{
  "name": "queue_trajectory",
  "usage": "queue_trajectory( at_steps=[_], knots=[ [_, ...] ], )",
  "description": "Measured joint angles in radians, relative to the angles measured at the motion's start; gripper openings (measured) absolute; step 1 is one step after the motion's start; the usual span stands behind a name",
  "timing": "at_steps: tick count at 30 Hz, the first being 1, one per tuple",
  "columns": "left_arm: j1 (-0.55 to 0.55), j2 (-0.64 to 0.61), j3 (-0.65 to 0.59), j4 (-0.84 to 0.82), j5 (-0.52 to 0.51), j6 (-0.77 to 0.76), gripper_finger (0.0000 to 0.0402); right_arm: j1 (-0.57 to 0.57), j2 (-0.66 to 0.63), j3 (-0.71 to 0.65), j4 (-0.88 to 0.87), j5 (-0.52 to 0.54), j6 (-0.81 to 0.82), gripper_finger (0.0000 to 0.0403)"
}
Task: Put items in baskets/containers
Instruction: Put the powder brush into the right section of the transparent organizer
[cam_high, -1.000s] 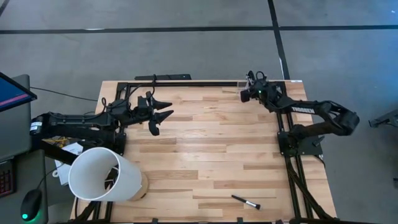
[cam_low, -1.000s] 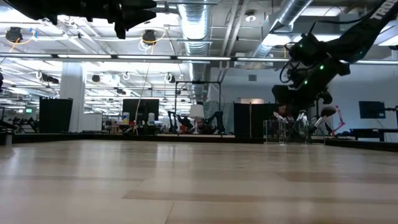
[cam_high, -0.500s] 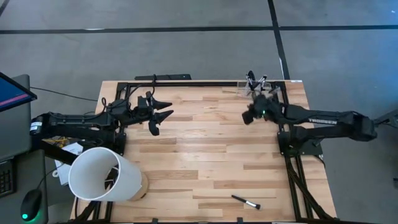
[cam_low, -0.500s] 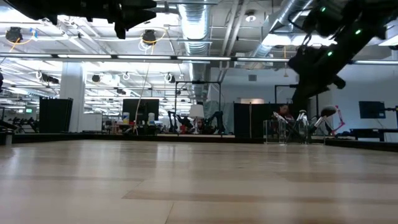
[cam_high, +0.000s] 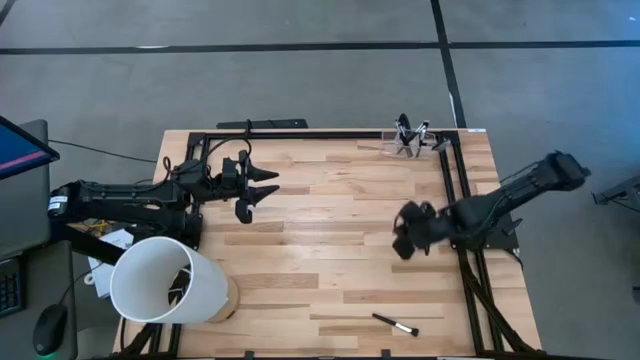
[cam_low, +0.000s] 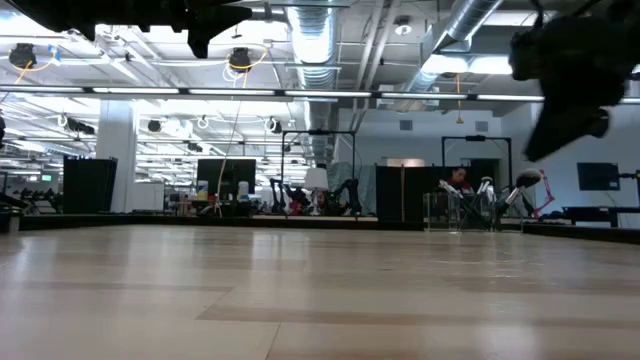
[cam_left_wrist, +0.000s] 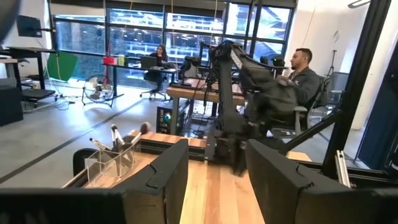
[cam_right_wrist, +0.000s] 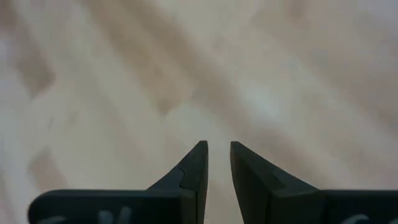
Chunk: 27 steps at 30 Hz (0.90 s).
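Note:
A clear holder (cam_high: 410, 140) stands at the table's far right with several brushes upright in it; it also shows in the low view (cam_low: 470, 210) and the left wrist view (cam_left_wrist: 115, 158). One dark brush (cam_high: 395, 326) with a pale tip lies flat near the table's front edge. My right gripper (cam_high: 403, 240) hangs over bare wood at the right, between the holder and the lone brush, tipped down, its fingers (cam_right_wrist: 193, 168) a narrow gap apart with nothing between them. Over the table's left side, my left gripper (cam_high: 262, 188) is held level and open, and it is empty (cam_left_wrist: 217, 155).
A big white lampshade stands upright at the near left corner. Black frame rails (cam_high: 455, 190) run along the table's right and far edges. Bare wood lies between the two arms. In the left wrist view, a person (cam_left_wrist: 305, 68) sits beyond the table.
My right gripper has swung away from the holder at the far right, toward the table's near edge, and has tipped to point down at the wood. The holder and the lone brush have stayed where they were.

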Motion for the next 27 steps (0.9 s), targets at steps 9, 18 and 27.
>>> queue_trajectory(
  at_steps=[9,18,27],
  knots=[
    [-0.028,0.000,0.000,0.002,0.001,0.000,0.0158,0.279,0.232,0.212,-0.208,-0.022,0.285,0.0059],
    [-0.028,0.000,0.000,0.004,0.006,-0.004,0.0158,0.394,0.400,0.500,-0.383,-0.098,0.430,0.0059],
    [-0.058,0.000,0.000,0.005,0.035,-0.027,0.0158,0.409,0.563,0.668,-0.442,-0.265,0.431,0.0059]
  ],
)
